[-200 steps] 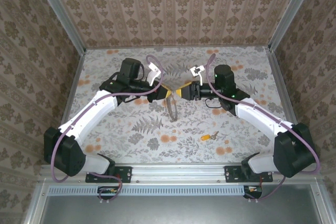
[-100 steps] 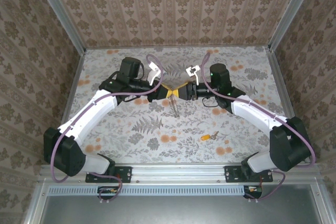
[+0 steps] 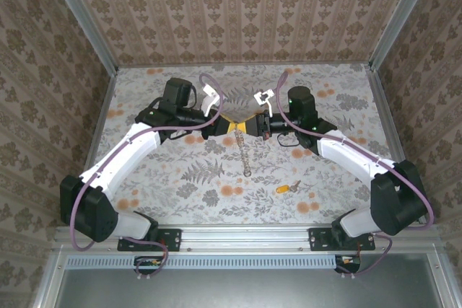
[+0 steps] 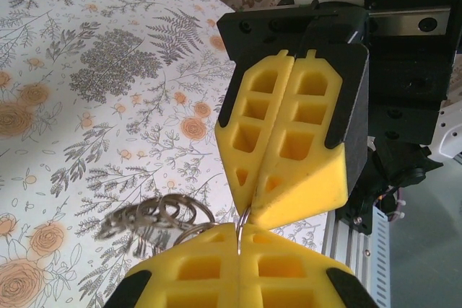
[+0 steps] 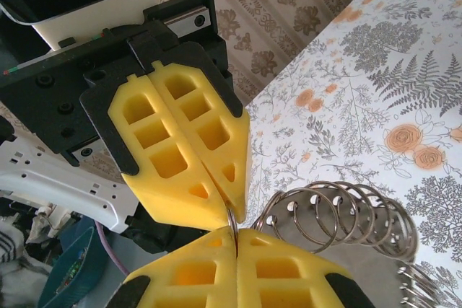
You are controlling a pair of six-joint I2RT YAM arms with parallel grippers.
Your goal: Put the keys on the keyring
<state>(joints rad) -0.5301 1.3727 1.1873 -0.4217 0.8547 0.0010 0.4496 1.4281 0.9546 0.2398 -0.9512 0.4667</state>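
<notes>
Floral-print table (image 3: 180, 178); small orange-headed key (image 3: 286, 188) lying flat on it, right-front area.

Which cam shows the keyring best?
Right wrist: the keyring is close, its coils sharp. Left wrist shows the keyring blurred; in top external the keyring is a thin, small strand.

R gripper (image 3: 249, 126) is now closed, jaws together vs. apart 1 s ago. It's slid left, so its tips now meet L gripper (image 3: 229, 127) tip to tip, pinched on the keyring (image 3: 245, 155) wire. R arm (image 3: 346, 153) has shifted slightly inward. Keyring no longer hangs as an open oval; it's now a thin straight strand, reaching further twd near edge.
</notes>
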